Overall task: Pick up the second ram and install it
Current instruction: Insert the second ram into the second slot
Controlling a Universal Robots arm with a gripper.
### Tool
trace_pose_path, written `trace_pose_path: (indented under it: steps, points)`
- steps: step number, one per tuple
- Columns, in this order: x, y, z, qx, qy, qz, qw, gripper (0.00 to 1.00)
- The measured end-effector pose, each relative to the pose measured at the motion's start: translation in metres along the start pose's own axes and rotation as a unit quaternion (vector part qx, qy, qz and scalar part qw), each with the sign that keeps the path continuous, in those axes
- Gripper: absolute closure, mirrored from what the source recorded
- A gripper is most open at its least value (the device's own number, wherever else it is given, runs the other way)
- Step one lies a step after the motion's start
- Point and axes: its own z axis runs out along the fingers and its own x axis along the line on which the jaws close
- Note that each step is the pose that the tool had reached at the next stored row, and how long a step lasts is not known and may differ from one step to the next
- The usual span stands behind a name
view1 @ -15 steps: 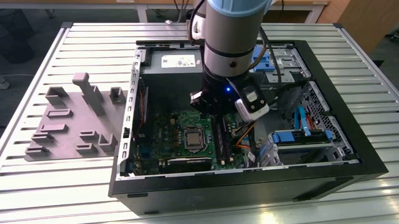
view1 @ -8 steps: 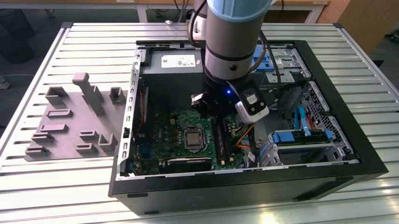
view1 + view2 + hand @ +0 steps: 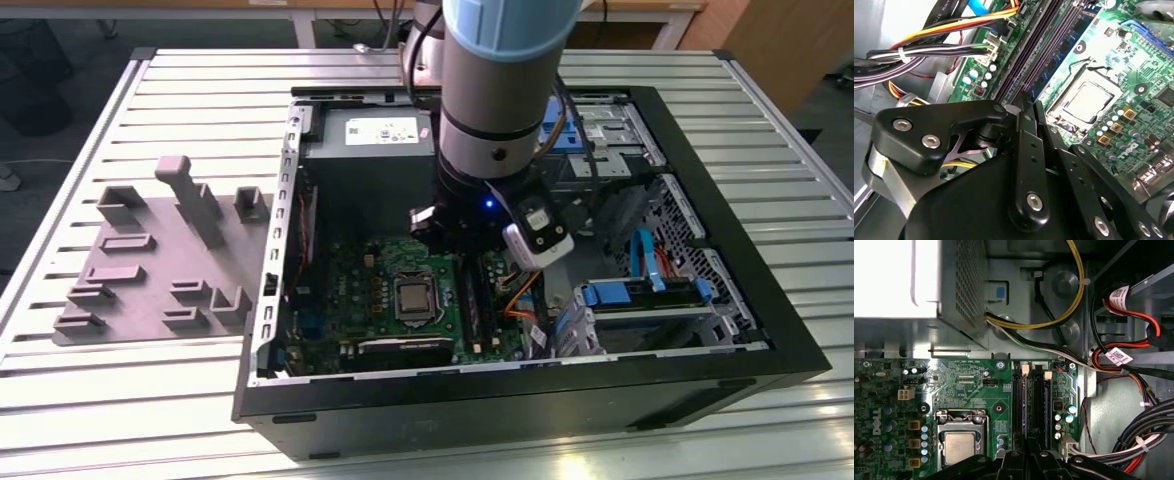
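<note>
My tool (image 3: 1026,102) sits clenched just above the ram (image 3: 1064,47), which stands in its slot (image 3: 1019,400) beside the CPU socket (image 3: 960,440).

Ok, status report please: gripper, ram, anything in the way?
Gripper low over memory slots. Ram stick standing in a slot just beyond it. Cable bundle beside slots, not across.

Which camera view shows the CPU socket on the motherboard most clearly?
The first wrist view: the CPU socket faces the camera squarely. The second wrist view shows it obliquely, and the exterior view shows it small.
</note>
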Motion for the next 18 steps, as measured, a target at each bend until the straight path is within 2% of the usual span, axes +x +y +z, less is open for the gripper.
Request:
trace_pose_path:
  steps: [18]
  points:
    - [-0.0008,-0.0012,0.007,-0.0001,0.0007,-0.002,1.0,0.86]
